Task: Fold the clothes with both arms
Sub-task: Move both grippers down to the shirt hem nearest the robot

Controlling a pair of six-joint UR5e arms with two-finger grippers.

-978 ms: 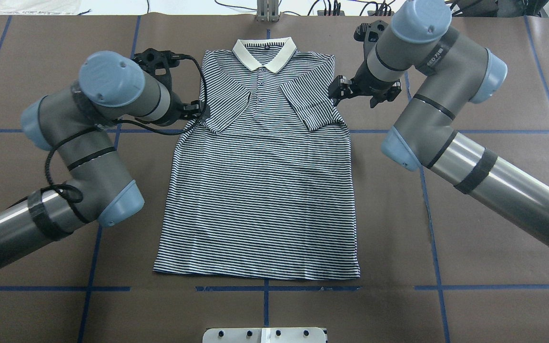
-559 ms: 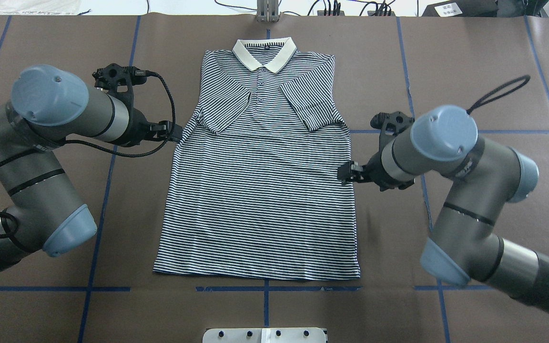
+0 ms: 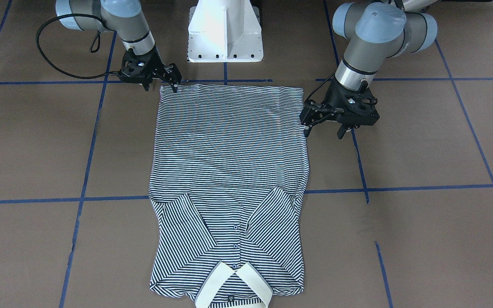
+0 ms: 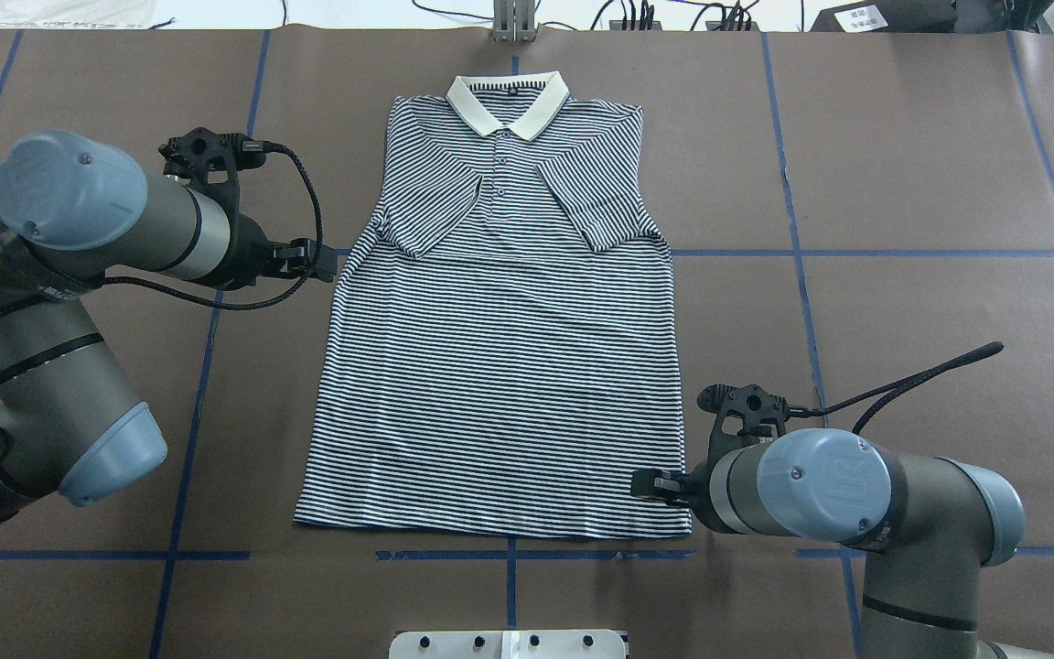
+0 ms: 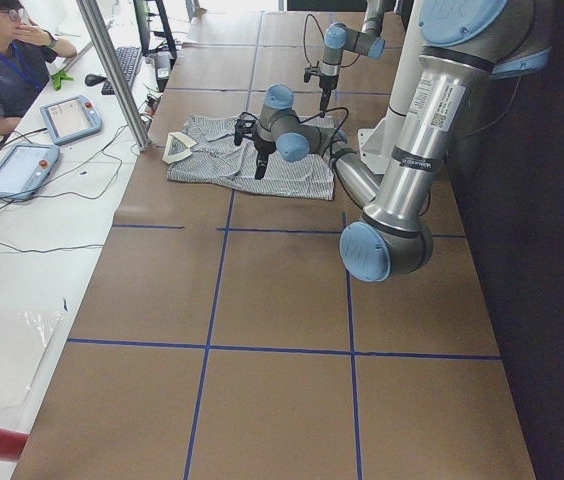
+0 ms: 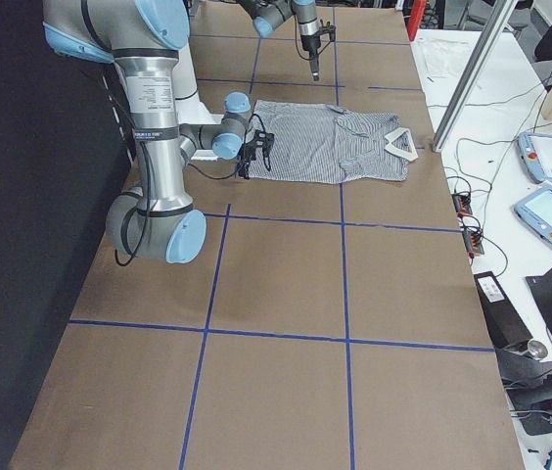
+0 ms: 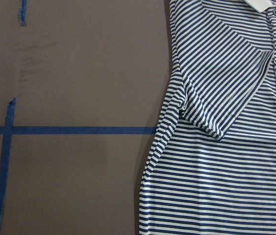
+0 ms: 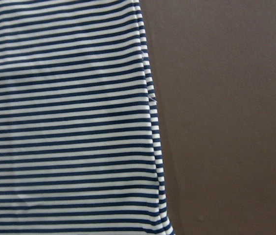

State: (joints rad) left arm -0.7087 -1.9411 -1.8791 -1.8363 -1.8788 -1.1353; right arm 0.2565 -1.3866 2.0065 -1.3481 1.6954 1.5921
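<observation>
1. Centrally on the brown paper-covered table lies the short-sleeved polo shirt with thin navy-and-white stripes. It is flat and face up, with its plain cream collar towards the far edge and its straight hem nearest the robot.
2. Both short sleeves are folded in over the chest, so each long side edge runs nearly straight from shoulder to hem. The hem lies just beside a blue tape line that crosses the table.
3. The black two-finger left gripper hangs just beside the shirt's left edge. In the overhead view it is about level with the folded sleeve. The front-facing view shows its fingers spread with nothing between them.
4. The black two-finger right gripper sits at the hem's right corner. Its fingers also stand apart in the front-facing view, and one tip is at the corner. Whether that tip touches the cloth I cannot tell.
5. Each wrist view shows a striped side edge with bare brown surface alongside it.
6. Wide bare table lies on both sides of the shirt.
7. The white pedestal base stands just behind the hem, and a thin metal post stands beyond the collar.
8. A seated person is at a white bench, well apart from the shirt.
</observation>
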